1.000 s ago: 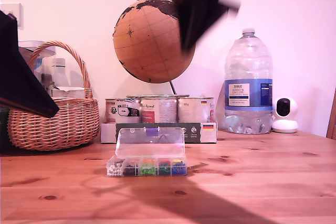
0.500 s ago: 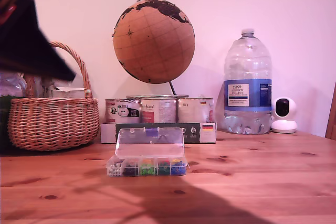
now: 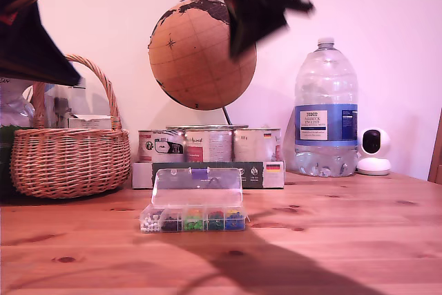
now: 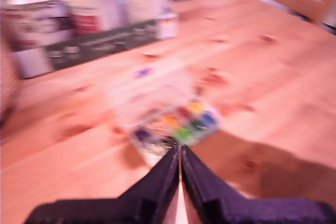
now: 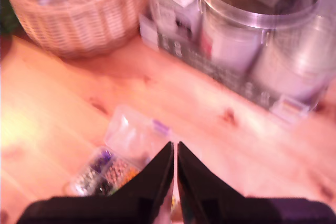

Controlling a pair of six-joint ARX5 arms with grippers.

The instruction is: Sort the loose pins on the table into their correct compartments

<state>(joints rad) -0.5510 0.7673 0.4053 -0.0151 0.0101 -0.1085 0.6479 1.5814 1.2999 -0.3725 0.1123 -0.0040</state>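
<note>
Box: the clear box (image 3: 195,206) sat in the middle of the table (image 3: 345,240), in front of the cans (image 3: 207,144), with its lid (image 3: 197,186) standing open. It had not shifted over the last second.

Compartments: the row of compartments (image 3: 194,221) showed white, dark, green, red and blue heaps, left to right in the exterior view.

Loose pins: I could make out no loose pins on the wood in any view. They were too small, and both wrist views were smeared by motion.

My first gripper: my first gripper (image 4: 179,163) had its jaws pressed together above the near edge of the box. Nothing showed between them, though a pin there would be too fine to see.

My second gripper: my second gripper (image 5: 175,156) was likewise clenched, with nothing visible in it, high over the box.

What changed: the dark arm (image 3: 262,1), blurred and hanging in front of the globe (image 3: 197,53), had almost left the top of the exterior view half a second earlier and had now swung back down. The other arm (image 3: 27,39), at the exterior view's left, had risen from in front of the basket (image 3: 69,160) towards the top corner.

Which arm is which: the wrist views did not settle this.

Meaning for the task: both arms were travelling fast and high, neither near the table, so I judged no pin was being picked or dropped at this moment. The sorting looked either between picks or not yet under way.

Next need: slow down, find a loose pin, then come down with the jaws parted.
</note>
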